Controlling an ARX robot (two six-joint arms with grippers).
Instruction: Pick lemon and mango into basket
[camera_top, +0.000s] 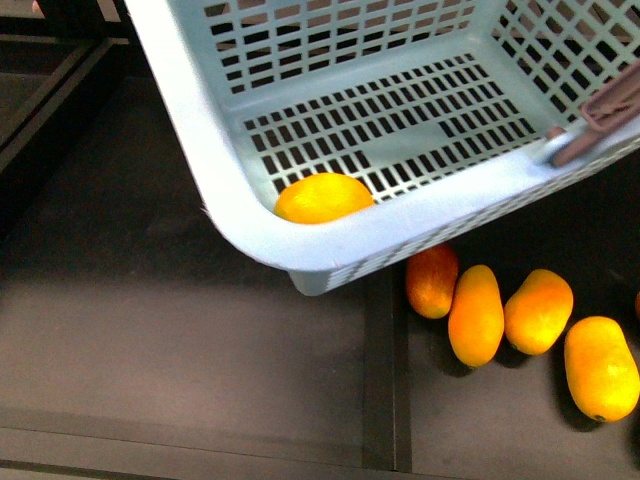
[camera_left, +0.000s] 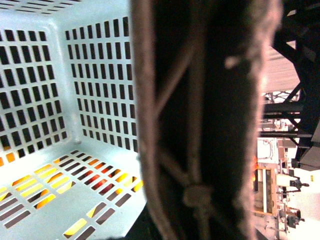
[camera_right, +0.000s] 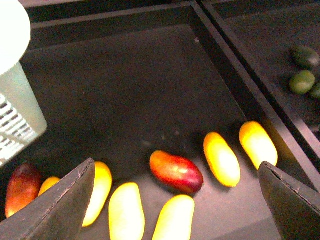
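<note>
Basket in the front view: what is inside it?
One rounded yellow-orange fruit, apparently the lemon, lies in the near corner of the basket, its lower part hidden by the rim. The visible slotted floor is otherwise bare; the far end is out of frame.

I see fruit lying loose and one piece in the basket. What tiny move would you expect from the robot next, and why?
Probably lower the right gripper onto the reddish mango: it hangs open right over that mango, and the basket shows only a yellow fruit, likely the lemon.
</note>
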